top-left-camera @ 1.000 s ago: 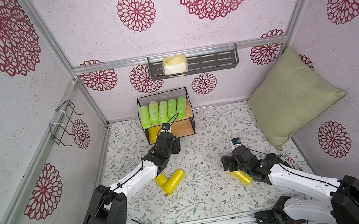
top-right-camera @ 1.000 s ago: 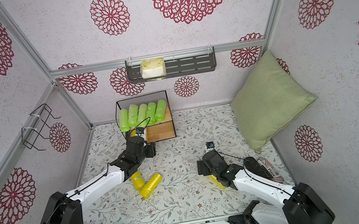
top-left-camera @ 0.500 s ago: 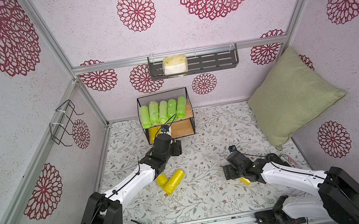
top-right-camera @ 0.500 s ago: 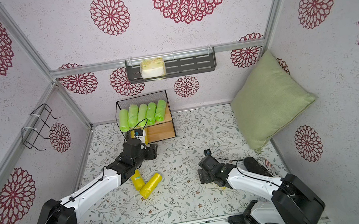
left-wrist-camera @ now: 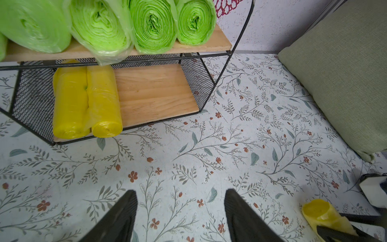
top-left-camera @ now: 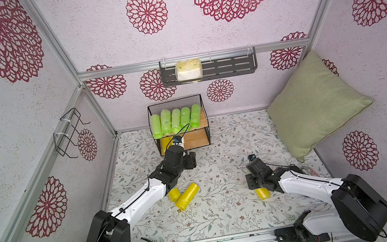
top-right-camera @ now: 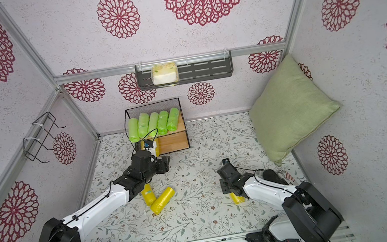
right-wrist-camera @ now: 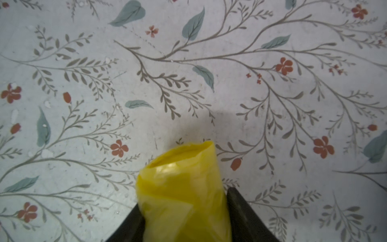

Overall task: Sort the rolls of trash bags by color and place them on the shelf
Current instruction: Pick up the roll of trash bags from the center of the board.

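Note:
The shelf stands at the back wall with several light green rolls on its top board. Two yellow rolls lie at one end of its lower board. My left gripper is open and empty over the floor just in front of the shelf, also seen in a top view. Two more yellow rolls lie on the floor beside the left arm. My right gripper is shut on a yellow roll low over the floor, at the right in both top views.
A green pillow leans in the right back corner. A dark slotted wall rack holds a pale packet. A bare wire hanger hangs on the left wall. A striped item lies behind the right arm.
The right gripper came down around the yellow roll and closed on it. The left gripper shifted a little in front of the shelf and stayed open.

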